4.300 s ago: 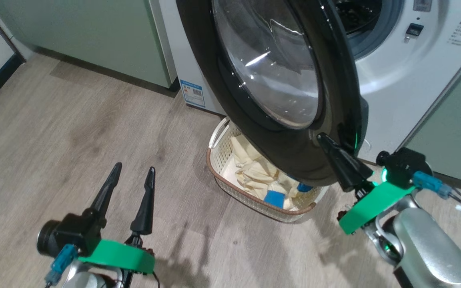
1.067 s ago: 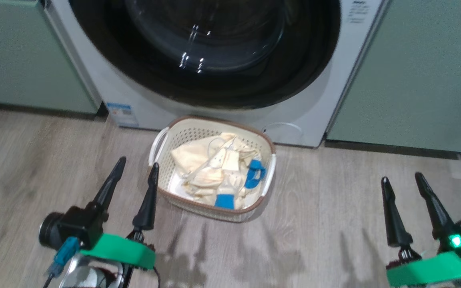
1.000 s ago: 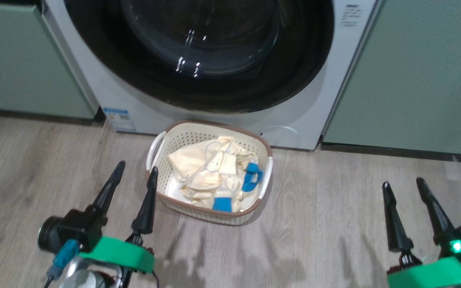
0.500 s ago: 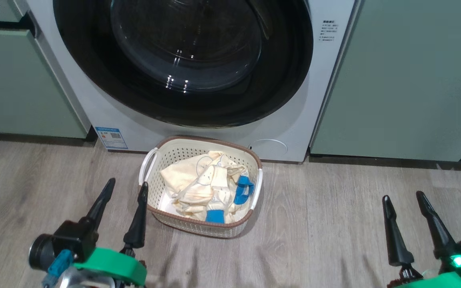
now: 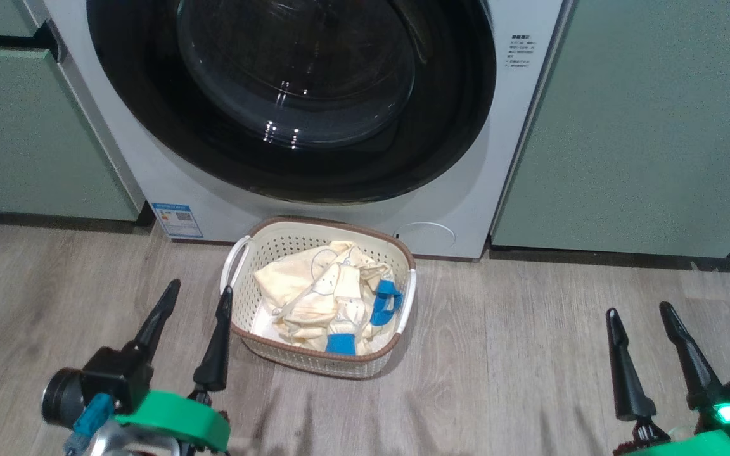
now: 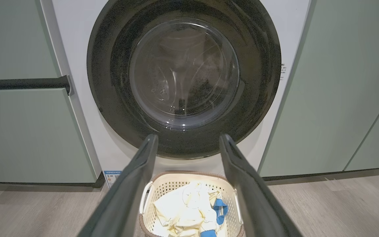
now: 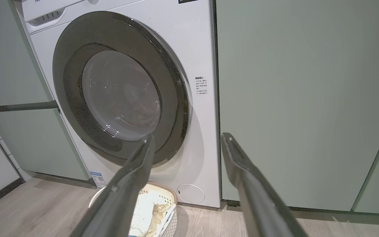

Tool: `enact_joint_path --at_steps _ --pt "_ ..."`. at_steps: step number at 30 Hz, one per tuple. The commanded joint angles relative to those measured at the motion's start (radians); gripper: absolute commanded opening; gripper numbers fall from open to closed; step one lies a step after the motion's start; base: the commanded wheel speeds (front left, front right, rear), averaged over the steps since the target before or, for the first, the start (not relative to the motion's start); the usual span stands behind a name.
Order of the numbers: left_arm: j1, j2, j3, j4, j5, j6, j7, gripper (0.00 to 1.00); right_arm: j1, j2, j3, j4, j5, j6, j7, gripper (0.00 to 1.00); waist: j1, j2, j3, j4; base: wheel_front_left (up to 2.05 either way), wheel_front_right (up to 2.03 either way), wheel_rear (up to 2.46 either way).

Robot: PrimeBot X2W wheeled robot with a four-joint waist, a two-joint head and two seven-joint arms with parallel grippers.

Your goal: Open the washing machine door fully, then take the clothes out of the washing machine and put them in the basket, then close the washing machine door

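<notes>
Looks like wrap-up time to me. The washing machine door [image 5: 295, 101] sits flush on the washing machine [image 5: 454, 209], with no gap I can spot from the right wrist view, though I can't tell if the latch caught. The clothes [image 5: 314, 297] are piled in the basket [image 5: 314, 365], which is on the floor [image 5: 498, 380] right at the machine's foot. The left tool [image 5: 201, 287] and right tool [image 5: 637, 308] both hang released, fingers spread, holding nothing. The left one is just beside the basket. I'd give the rim one firm flat push to be sure, then back off without clipping the basket.
</notes>
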Motion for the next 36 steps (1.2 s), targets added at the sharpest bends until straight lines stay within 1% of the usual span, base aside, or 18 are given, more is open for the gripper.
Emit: enact_joint_path --at_steps 1,18,19,22,36 --pt "-0.02 0.018 0.031 -0.038 -0.009 0.005 0.002 1.0 -0.018 -0.002 0.021 -0.037 0.006 0.003 -0.006 1.0 0.0 0.0 -0.001 -0.001 0.0 0.0 0.0" --pt "-0.023 0.02 0.021 -0.04 -0.012 0.021 -0.003 1.0 -0.024 -0.001 0.028 -0.035 0.01 0.003 -0.006 1.0 0.0 0.0 0.002 -0.008 0.0 0.0 0.0" --pt "0.001 0.006 -0.01 -0.003 -0.008 0.018 0.0 0.0 0.0 0.0 0.004 0.0 0.007 0.0 0.0 0.0 0.0 0.0 0.002 -0.008 0.0 0.0 0.0" --pt "0.003 -0.001 -0.015 0.027 -0.014 0.02 0.0 0.0 0.003 0.0 0.008 0.031 0.014 0.0 0.001 0.0 0.0002 0.0 0.003 -0.008 0.0 0.0 0.0" --pt "-0.019 0.001 -0.012 0.063 -0.178 -0.004 0.02 0.0 -0.024 -0.012 0.002 0.062 0.179 0.0 0.028 0.0 0.0001 0.0 -0.001 -0.005 0.0 0.0 0.0"
